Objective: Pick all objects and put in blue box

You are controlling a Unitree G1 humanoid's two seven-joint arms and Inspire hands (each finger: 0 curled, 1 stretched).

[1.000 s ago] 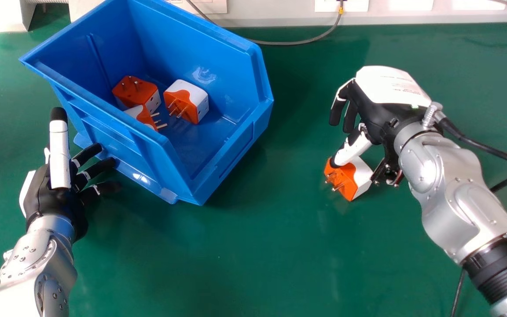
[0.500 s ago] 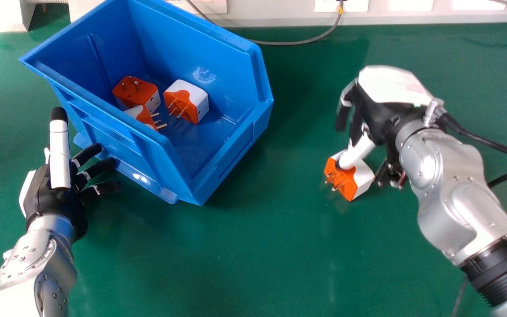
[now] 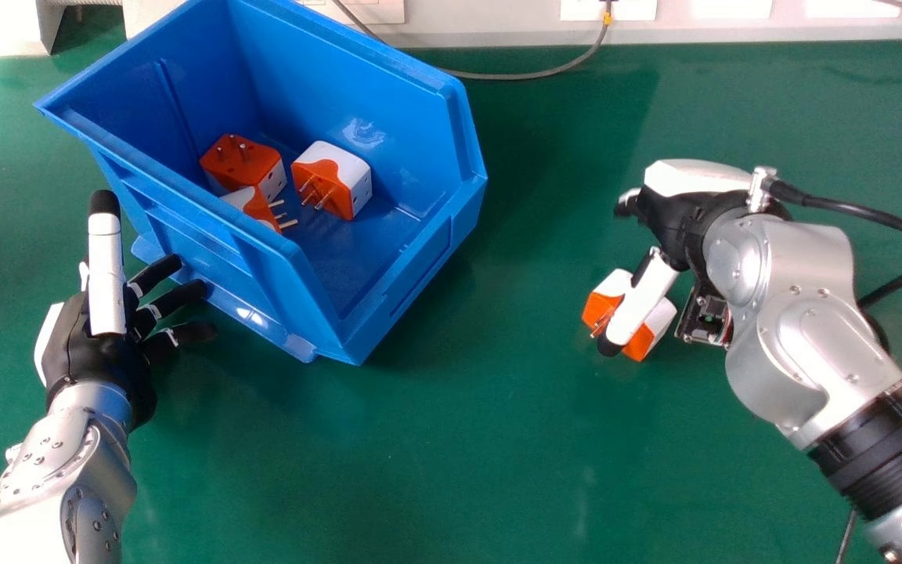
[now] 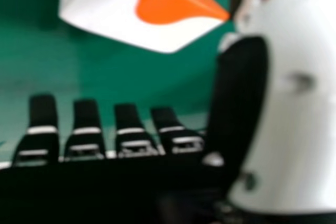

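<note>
Right hand (image 3: 682, 223) loosely open over the green table (image 3: 451, 454), thumb (image 3: 643, 301) crossing in front of an orange-and-white plug adapter (image 3: 661, 315), three similar adapters (image 3: 351, 168) inside the blue box (image 3: 318, 70), left hand (image 3: 99, 352) open beside the box, fingers (image 3: 173, 298) apart.

My right hand (image 3: 678, 219) is black and white, and the plug adapter (image 3: 661, 315) by its thumb is orange and white. Left of that hand, the box (image 3: 333, 78) is blue, holding more orange-and-white adapters (image 3: 353, 176); the table (image 3: 498, 439) beneath is green.
</note>
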